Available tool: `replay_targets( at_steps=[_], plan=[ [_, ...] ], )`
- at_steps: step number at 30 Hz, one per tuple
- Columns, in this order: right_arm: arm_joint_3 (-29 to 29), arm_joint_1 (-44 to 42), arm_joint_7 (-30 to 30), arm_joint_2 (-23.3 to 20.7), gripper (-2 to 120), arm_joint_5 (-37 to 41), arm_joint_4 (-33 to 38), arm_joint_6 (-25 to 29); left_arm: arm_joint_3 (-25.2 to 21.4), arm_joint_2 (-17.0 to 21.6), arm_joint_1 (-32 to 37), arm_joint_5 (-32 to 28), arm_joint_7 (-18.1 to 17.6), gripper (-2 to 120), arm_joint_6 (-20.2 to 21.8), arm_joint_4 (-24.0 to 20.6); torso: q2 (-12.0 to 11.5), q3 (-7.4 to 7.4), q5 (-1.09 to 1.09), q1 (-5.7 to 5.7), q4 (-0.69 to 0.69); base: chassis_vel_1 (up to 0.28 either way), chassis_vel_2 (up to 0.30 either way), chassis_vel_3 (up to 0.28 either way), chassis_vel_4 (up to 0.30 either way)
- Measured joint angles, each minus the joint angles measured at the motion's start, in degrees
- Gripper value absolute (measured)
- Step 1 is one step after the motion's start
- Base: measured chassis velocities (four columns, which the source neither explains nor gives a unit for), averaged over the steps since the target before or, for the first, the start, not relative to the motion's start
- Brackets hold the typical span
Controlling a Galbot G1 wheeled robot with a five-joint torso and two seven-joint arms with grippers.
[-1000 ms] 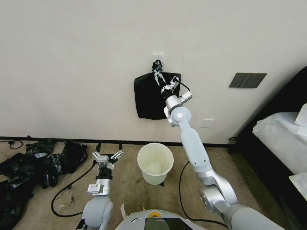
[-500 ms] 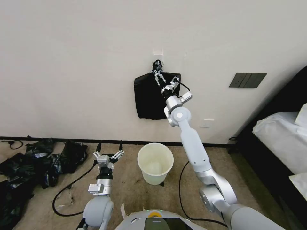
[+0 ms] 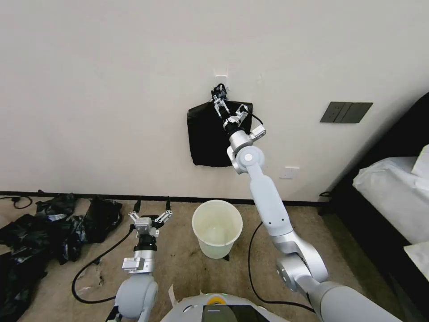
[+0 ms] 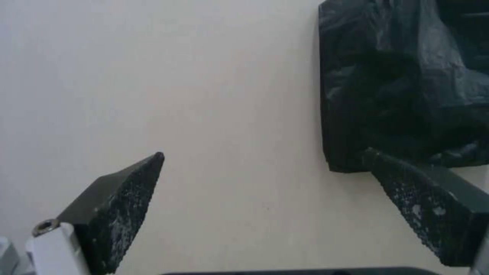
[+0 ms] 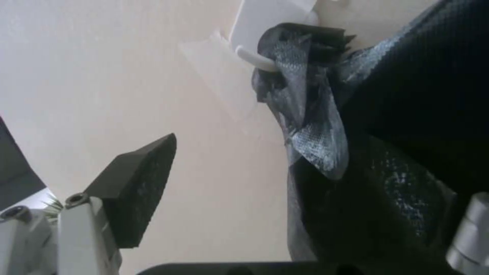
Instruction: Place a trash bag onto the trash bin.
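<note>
Currently my right gripper is raised to the wall, at the knotted top of the black bundle hanging from a white hook. Fingers are spread wide; one pad is off the plastic, the other is hidden against the bundle. Nothing held. My left gripper sits low above the carpet, fingers wide apart, left of the trash bin. Bin stands upright on the floor below the bundle, unlined. Heap of black bags lies by the wall far left. Can't pick out a single trash bag.
</note>
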Motion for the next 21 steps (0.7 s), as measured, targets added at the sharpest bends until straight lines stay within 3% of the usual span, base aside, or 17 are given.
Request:
replay_targets(
  at_steps=[6, 21],
  plan=[
    [0.03, 0.27, 0.00, 0.16, 78, 0.05, -0.31, 0.03, 0.03, 0.00, -0.04, 0.00, -0.01, 100, 0.00, -0.04, 0.00, 0.00, 0.00, 0.00, 0.00, 0.000, 0.000, 0.000, 0.000],
    [0.11, 0.63, 0.00, 0.12, 22, 0.05, -0.92, 0.14, 0.09, -0.01, -0.10, 0.00, -0.03, 100, 0.00, -0.23, 0.00, 0.00, 0.00, 0.00, 0.00, 0.000, 0.000, 0.000, 0.000]
  ],
)
